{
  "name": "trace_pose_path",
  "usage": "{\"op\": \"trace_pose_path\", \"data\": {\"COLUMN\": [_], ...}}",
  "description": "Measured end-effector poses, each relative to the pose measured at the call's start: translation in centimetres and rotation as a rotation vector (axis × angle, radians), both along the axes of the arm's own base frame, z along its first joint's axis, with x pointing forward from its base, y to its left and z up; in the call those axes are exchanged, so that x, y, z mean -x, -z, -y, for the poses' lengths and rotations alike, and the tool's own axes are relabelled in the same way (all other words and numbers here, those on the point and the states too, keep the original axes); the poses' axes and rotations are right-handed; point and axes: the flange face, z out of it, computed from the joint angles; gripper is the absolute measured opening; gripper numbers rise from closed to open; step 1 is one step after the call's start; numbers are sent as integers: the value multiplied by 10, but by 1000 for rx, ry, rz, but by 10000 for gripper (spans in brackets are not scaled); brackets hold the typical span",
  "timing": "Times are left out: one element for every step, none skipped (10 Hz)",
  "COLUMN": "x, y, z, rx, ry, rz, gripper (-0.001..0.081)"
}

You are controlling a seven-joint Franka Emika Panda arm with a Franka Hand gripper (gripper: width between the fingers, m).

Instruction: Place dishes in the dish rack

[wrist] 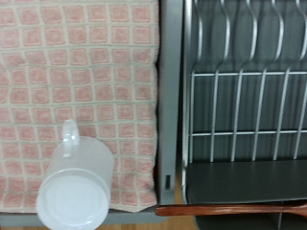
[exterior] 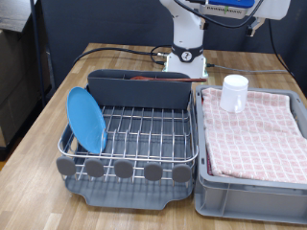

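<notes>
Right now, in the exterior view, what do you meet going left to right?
Round sky-blue plate standing in the rack → silver wire dish rack → plain white cylindrical cup on the checked pinkish cloth in the grey plastic bin.

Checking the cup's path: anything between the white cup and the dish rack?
Only the grey bin's wall. The white cup stands on the checked cloth in that bin, beside the dish rack. The rack's wires next to it are bare; the blue plate stands at the far side. Gripper open, high above.
</notes>
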Motion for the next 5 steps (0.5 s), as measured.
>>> {"op": "trace_pose_path", "data": {"x": [1, 2, 4, 6, 9], "y": [-3, -6, -10, -12, -13], "z": [-8, -19, -31, -44, -55], "rx": [-18, -29, -32, -29, -27], "ry": [-4, -13, -17, -16, -14], "rz": [-5, -11, -17, -19, -23], "gripper": [803, 803, 803, 803, 803]}}
